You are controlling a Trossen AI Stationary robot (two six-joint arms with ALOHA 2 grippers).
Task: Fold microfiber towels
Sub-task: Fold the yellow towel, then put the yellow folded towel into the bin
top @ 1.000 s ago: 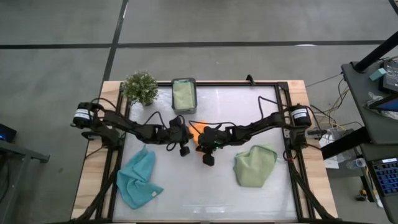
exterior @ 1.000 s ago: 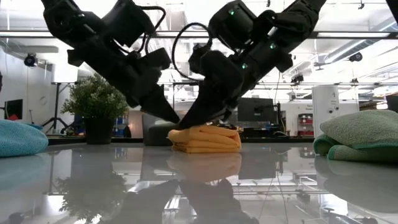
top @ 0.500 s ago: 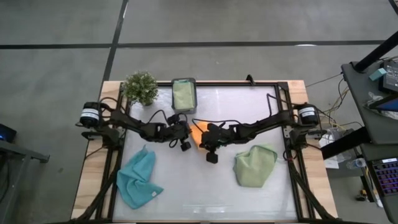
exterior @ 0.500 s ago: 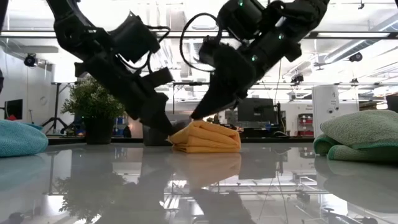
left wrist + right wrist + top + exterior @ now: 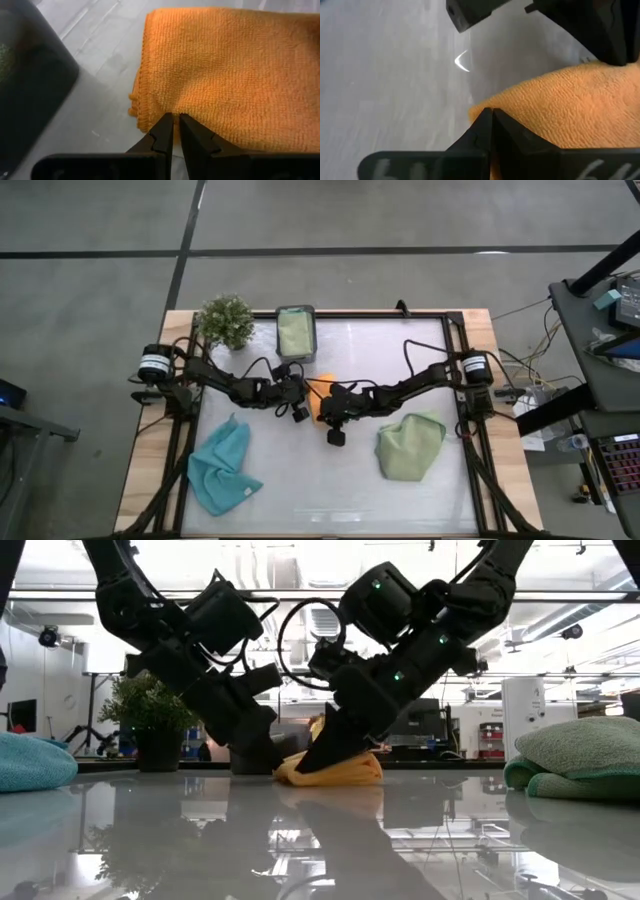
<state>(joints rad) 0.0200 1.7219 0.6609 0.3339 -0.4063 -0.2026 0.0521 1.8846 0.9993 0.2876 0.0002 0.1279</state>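
My table [image 5: 330, 490] is the white glossy sheet everything sits on, and I place the rest by the orange towel [image 5: 319, 390] folded near its middle. The blue towel [image 5: 220, 465] lies crumpled well off to my left of the orange one, nearer the front edge. A green towel [image 5: 408, 446] lies bunched on my right of it, also toward the front. The plant [image 5: 226, 320] stands at the back corner, left of the orange towel. The grey box [image 5: 295, 332] sits just behind the orange towel at the back edge, with another green towel [image 5: 294, 333] folded inside it.

My left gripper [image 5: 301, 393] presses on the orange towel's left edge, fingers almost together with only a thin slit between them, nothing pinched that I can see. My right gripper [image 5: 322, 406] bears down on the towel's front right edge, fingers fully together.
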